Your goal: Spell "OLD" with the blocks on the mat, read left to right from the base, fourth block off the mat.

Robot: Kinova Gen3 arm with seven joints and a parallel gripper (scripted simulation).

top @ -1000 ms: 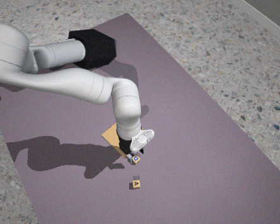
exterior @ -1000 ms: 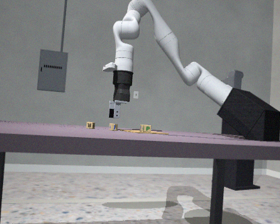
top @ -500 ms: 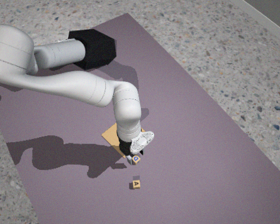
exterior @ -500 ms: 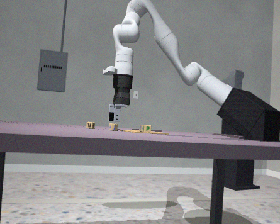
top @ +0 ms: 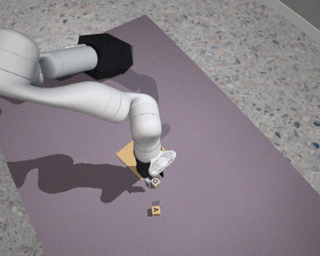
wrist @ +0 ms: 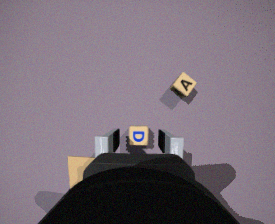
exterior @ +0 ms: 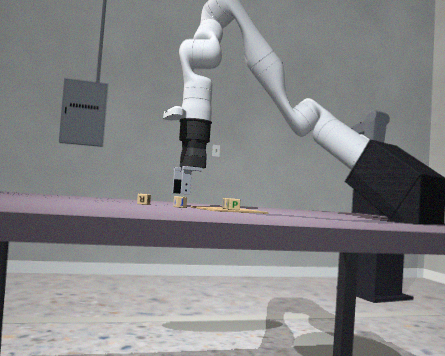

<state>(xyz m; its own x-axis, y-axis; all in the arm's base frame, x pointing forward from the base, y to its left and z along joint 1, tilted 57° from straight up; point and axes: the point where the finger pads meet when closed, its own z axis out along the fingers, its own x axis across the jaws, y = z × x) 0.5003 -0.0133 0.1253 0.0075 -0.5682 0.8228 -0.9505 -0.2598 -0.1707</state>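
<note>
D block (wrist: 138,136) just off the mat's (top: 124,154) edge, open empty gripper (wrist: 138,143) above it, A block (wrist: 184,86) well apart on the table (top: 223,151).

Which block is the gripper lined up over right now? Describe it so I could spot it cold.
Start at the tan mat on the purple table, partly hidden under the arm's wrist. Just past the mat's edge, directly beneath the open gripper, sits a small wooden block. Its top face bears a blue D, while the lone block farther out shows a black A.
</note>
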